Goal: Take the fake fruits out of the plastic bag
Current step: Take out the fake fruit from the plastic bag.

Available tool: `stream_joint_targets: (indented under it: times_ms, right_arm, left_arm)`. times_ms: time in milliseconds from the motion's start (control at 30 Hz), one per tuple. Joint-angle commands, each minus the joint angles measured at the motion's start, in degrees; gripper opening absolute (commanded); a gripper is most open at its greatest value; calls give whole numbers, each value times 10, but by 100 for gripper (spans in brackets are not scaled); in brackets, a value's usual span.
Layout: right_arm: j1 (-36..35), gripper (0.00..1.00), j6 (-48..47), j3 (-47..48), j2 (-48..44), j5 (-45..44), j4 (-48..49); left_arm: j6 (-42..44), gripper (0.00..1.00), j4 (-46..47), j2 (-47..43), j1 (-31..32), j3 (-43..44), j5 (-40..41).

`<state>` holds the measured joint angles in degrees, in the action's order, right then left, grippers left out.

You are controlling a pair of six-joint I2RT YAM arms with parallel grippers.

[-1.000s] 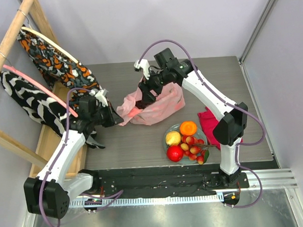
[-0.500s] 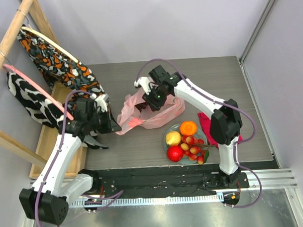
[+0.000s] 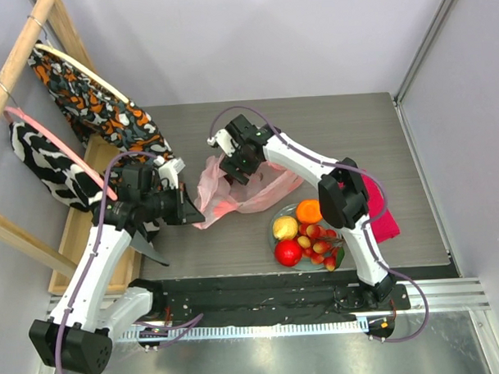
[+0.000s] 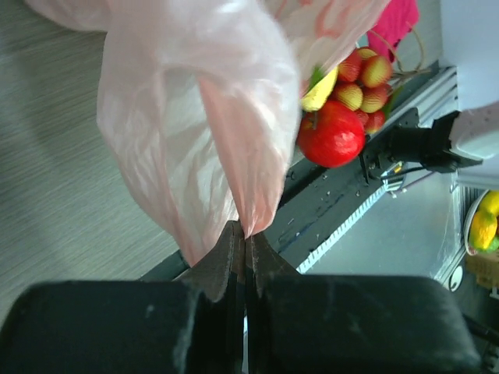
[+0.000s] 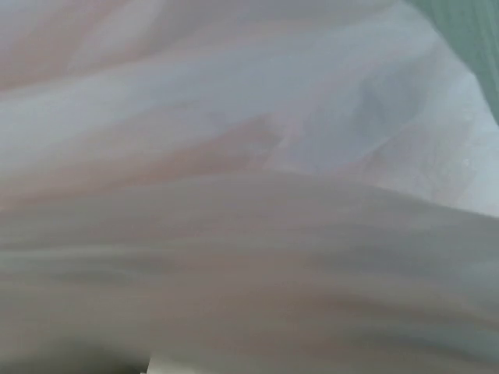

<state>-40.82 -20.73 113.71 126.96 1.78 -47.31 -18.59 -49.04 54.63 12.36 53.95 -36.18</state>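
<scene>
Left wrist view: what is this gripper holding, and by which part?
The left gripper is shut on the pink plastic bag, pinching a bunched fold of it at the very tip.

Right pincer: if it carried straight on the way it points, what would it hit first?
The pink plastic bag, most likely. Its film fills the right wrist view, and from above the right pincer sits at the bag's top edge. What lies beyond the film is hidden.
</scene>
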Motion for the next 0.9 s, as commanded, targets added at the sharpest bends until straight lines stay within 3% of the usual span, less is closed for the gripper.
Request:
stream_joint_targets:
  times_ms: [0,333,500,600,867]
  right_arm:
    - [-1,75,32,59,30,-47,25]
    - [-1,69,42,148,81,-40,12]
    - [-2,69,65,120,51,-26,10]
    - [-14,71,93,119,35,33,8]
    - [-30,87,327,200,98,111,-11]
  left_arm:
    - [20,0,3,-26,1,44,-51]
    - [52,0,-17,-22,1,87,-101]
    - [58,0,-39,-8,1,127,-122]
    - [56,0,-50,-6,2,127,-132]
    - [62,0,-72,-13,0,172,-150]
